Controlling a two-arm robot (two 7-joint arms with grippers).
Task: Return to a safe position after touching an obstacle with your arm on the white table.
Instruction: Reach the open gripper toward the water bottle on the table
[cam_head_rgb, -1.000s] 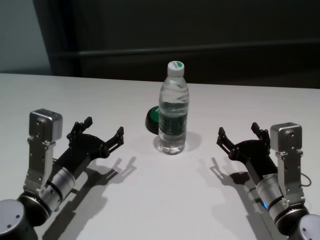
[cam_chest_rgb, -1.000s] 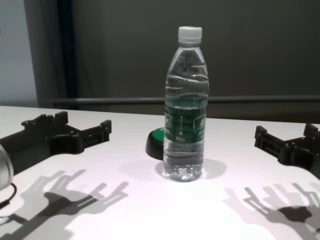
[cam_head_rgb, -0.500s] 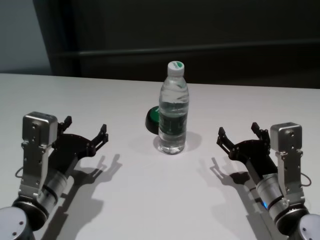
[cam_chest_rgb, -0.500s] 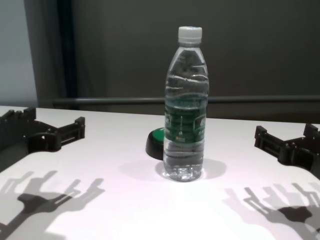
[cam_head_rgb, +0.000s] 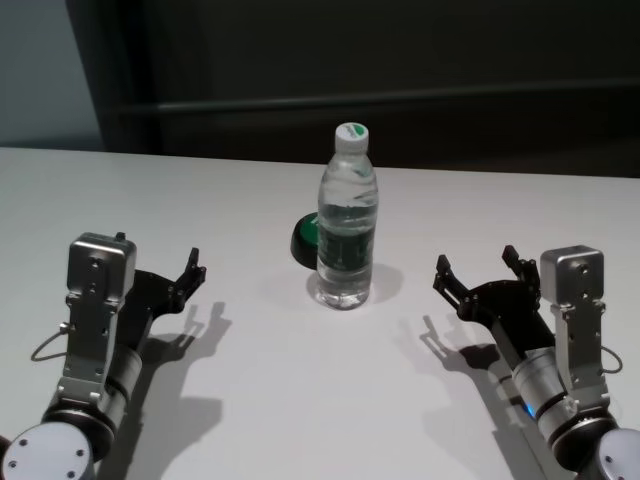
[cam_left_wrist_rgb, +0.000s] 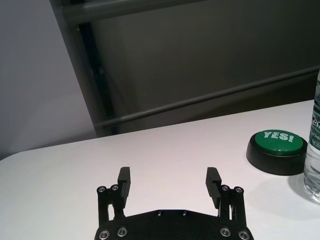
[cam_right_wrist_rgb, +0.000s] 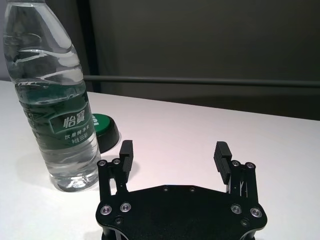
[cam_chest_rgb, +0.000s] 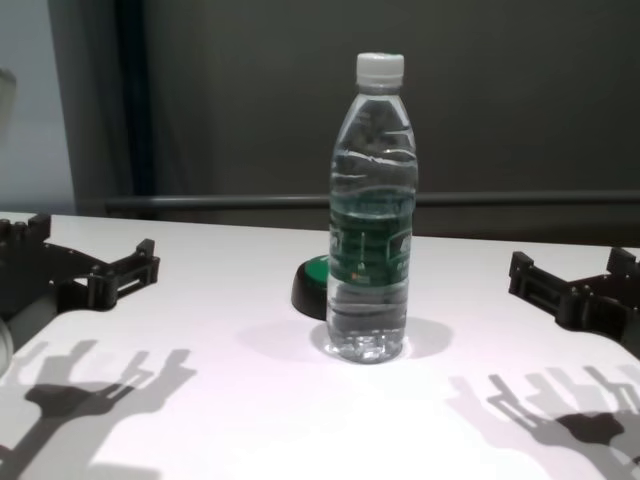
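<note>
The obstacle, a clear water bottle with a white cap and dark green label, stands upright in the middle of the white table. My left gripper hovers low at the near left, well apart from the bottle, open and empty; the left wrist view shows its fingers spread over bare tabletop, with the bottle's edge far to one side. My right gripper rests open and empty at the near right, the bottle beyond one fingertip.
A low black puck with a green "YES!" top sits just behind and left of the bottle. A dark wall with a horizontal rail runs behind the table's far edge.
My left gripper has drawn back to the left and toward my body, farther from the bottle. The bottle, puck and right arm have not moved.
</note>
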